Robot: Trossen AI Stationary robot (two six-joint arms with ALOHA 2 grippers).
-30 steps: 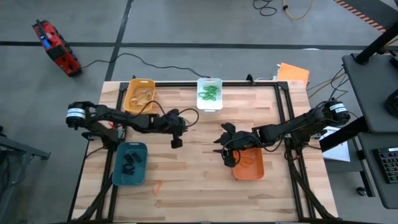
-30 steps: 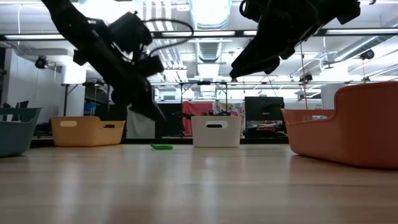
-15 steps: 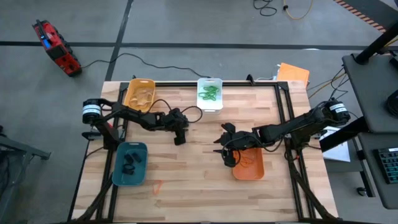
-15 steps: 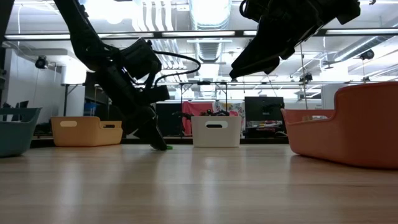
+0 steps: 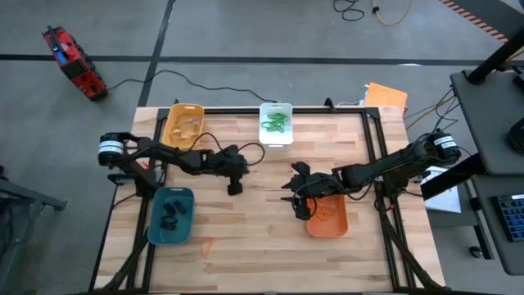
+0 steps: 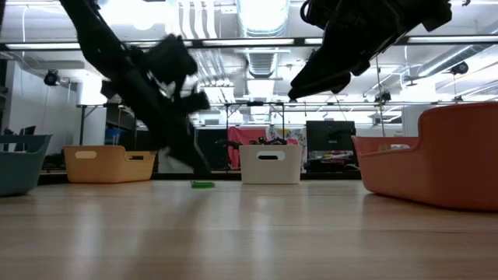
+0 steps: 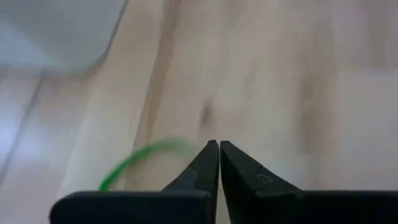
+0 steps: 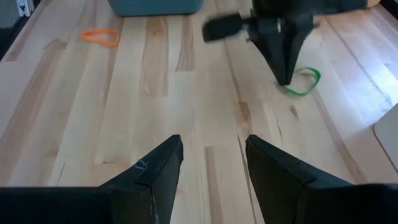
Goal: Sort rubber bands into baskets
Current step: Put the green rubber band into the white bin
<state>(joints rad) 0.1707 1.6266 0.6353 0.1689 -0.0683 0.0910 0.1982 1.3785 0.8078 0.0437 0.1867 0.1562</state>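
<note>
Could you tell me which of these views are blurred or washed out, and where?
Left wrist view: soft throughout, the green band smeared. Low view: the left arm is motion-blurred, ceiling lights glare. Right wrist view: sharp on the table, slight blur on the far left gripper. High view: evenly lit.

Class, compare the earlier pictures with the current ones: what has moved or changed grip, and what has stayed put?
The left gripper dipped to the green band on the table, then lifted slightly; its jaws are now shut, and the band lies beside the tips, apparently not gripped. The right gripper stayed open by the orange basket. Other baskets unchanged.
</note>
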